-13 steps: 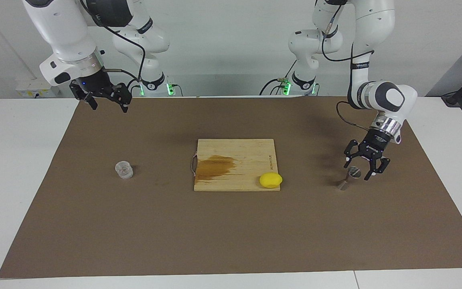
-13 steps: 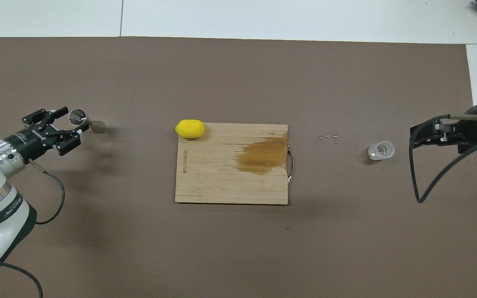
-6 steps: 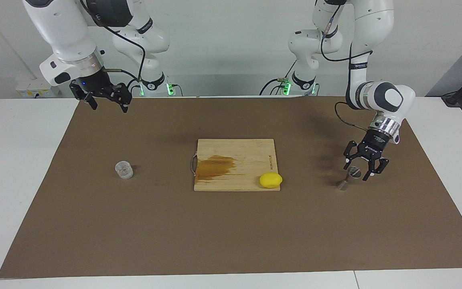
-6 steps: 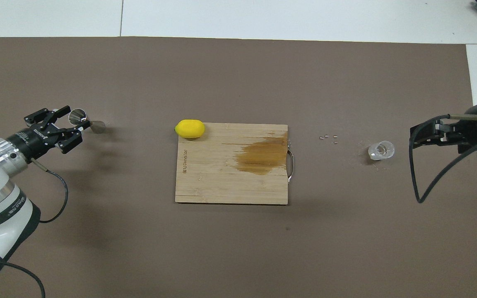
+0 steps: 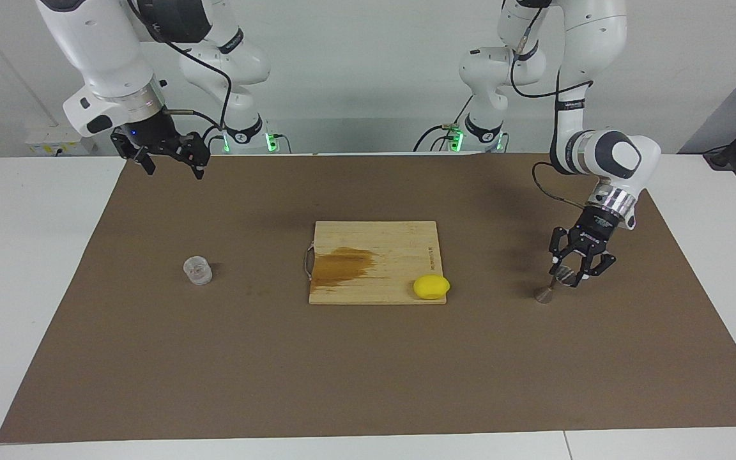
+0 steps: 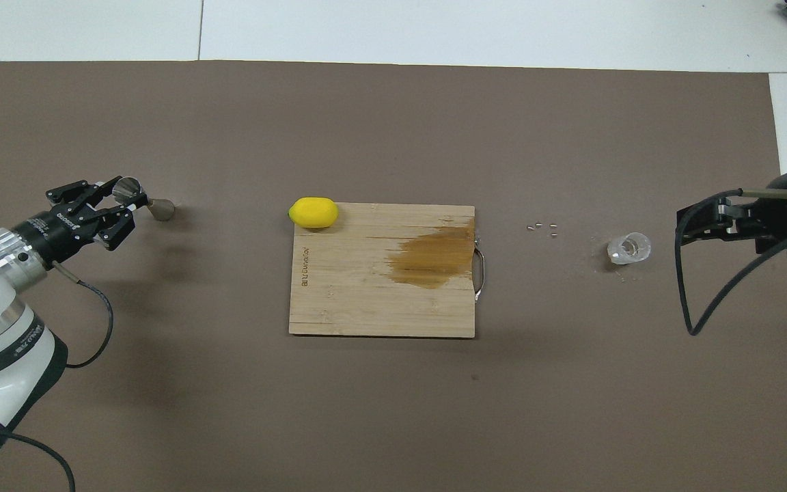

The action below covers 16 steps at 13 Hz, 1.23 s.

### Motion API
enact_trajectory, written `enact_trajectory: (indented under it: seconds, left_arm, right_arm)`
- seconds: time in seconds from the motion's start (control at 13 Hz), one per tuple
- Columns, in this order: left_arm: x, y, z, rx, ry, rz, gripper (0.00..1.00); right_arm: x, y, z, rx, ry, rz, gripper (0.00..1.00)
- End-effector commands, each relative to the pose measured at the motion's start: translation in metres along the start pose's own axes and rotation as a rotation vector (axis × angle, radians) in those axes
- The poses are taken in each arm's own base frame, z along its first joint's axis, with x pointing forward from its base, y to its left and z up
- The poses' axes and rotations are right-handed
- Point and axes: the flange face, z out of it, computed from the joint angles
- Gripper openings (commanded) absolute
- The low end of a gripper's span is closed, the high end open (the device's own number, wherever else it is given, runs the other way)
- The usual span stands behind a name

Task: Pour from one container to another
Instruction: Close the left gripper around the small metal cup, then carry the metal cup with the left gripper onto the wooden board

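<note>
The clear cup [image 5: 197, 269] stands on the brown mat toward the right arm's end; it also shows in the overhead view [image 6: 628, 247]. The steel jigger [image 5: 554, 285] stands upright toward the left arm's end, also in the overhead view [image 6: 143, 198]. My left gripper [image 5: 566, 275] is down at the jigger with its fingers drawn in on the upper cone; the overhead view shows this left gripper [image 6: 122, 197] too. My right gripper [image 5: 168, 167] waits open and empty in the air over the mat's end by the cup, also in the overhead view [image 6: 683, 229].
A wooden cutting board [image 5: 400, 243] with a dark wet stain lies at the mat's middle. A yellow lemon [image 5: 431, 287] sits on its corner toward the jigger. A few small specks [image 6: 542, 227] lie between board and cup.
My left gripper has stayed at the jigger and its fingers have narrowed onto the upper cone. The jigger, the cup and the right arm have not moved.
</note>
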Motion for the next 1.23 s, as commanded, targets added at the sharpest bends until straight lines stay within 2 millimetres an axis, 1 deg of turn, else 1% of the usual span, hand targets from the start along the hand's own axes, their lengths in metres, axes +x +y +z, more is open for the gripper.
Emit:
enact_trajectory:
  seconds: [0.0,0.15,0.31,0.38,0.46,0.62,0.77,0.85,0.92,1.0,1.08,1.15]
  left_arm:
    - [-0.02,-0.016,0.011,0.07,-0.061,0.03,0.0]
    - [-0.062,-0.043,0.022,0.126,-0.083,0.122,0.0]
    - [-0.093,-0.081,0.039,0.192,-0.087,0.203,0.0]
    - [-0.105,-0.096,0.047,0.218,-0.092,0.191,0.0]
    - [-0.118,-0.115,0.054,0.249,-0.095,0.178,0.0]
    - [-0.138,-0.164,0.08,0.281,-0.078,0.229,0.0]
    - [-0.147,-0.216,0.107,0.248,-0.052,0.209,0.0]
    - [-0.138,-0.244,0.123,0.234,-0.037,0.174,0.0]
    - [-0.137,-0.272,0.135,0.218,-0.023,0.169,0.0]
    - [-0.142,-0.291,0.147,0.189,-0.011,0.191,0.0]
    - [-0.143,-0.311,0.162,0.193,-0.002,0.204,0.0]
    - [-0.143,-0.322,0.175,0.205,-0.001,0.206,0.0]
  right_arm:
    - [-0.004,0.003,0.001,0.004,-0.004,0.01,1.0]
    - [-0.004,0.003,0.001,0.004,-0.004,0.01,1.0]
    - [-0.004,0.003,0.001,0.004,-0.004,0.01,1.0]
    - [-0.004,0.003,0.001,0.004,-0.004,0.01,1.0]
    - [-0.004,0.003,0.001,0.004,-0.004,0.01,1.0]
    - [-0.004,0.003,0.001,0.004,-0.004,0.01,1.0]
    - [-0.004,0.003,0.001,0.004,-0.004,0.01,1.0]
    - [-0.004,0.002,0.001,0.004,-0.004,0.009,1.0]
    - [-0.004,0.003,0.001,0.004,-0.004,0.01,1.0]
    - [-0.004,0.003,0.001,0.004,-0.004,0.01,1.0]
    - [-0.004,0.003,0.001,0.004,-0.004,0.01,1.0]
    - [-0.003,0.004,0.001,0.005,-0.004,0.012,1.0]
